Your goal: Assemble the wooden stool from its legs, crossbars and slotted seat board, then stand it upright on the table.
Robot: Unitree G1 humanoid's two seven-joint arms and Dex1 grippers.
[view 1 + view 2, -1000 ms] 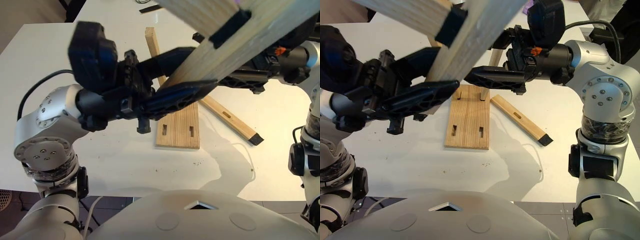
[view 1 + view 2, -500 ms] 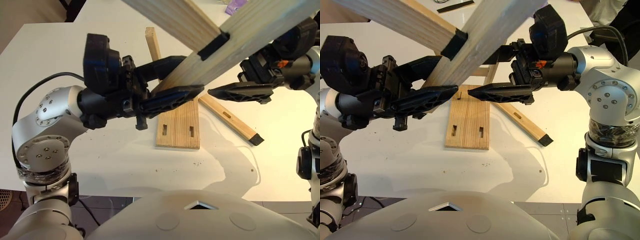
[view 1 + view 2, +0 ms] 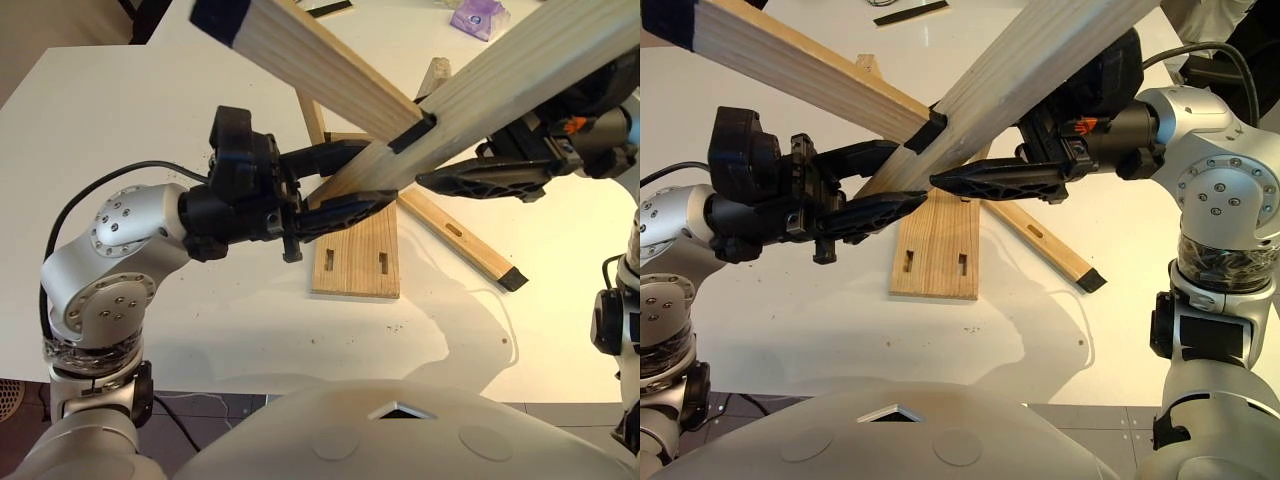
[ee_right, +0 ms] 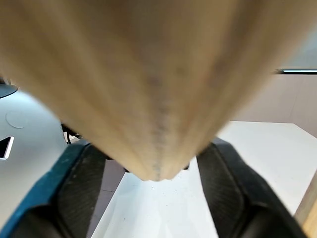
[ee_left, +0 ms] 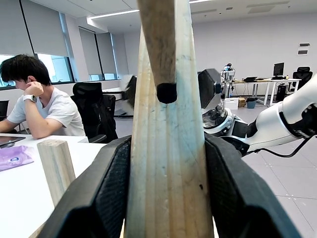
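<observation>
My left gripper [image 3: 368, 176] is shut on the lower end of a long pale wooden leg [image 3: 520, 70], held in the air above the table; its pads [image 5: 114, 193] press both sides of the wood. A crossbar [image 3: 320, 65] with a black end cap [image 3: 220, 12] sits in the leg's slot and sticks out up and left. My right gripper [image 3: 970, 170] is open at the leg from the right, with one finger [image 3: 480, 185] just under it. The slotted seat board [image 3: 357, 255] lies flat on the table below.
A second leg [image 3: 460, 238] with a black tip lies on the table right of the seat board. Two more legs stand upright in the board's back slots. A purple object [image 3: 478, 18] sits at the far edge.
The left gripper has moved away from the camera and lower, tilting the leg so the crossbar's black end shows. The right gripper has closed partway and is still at the leg.
</observation>
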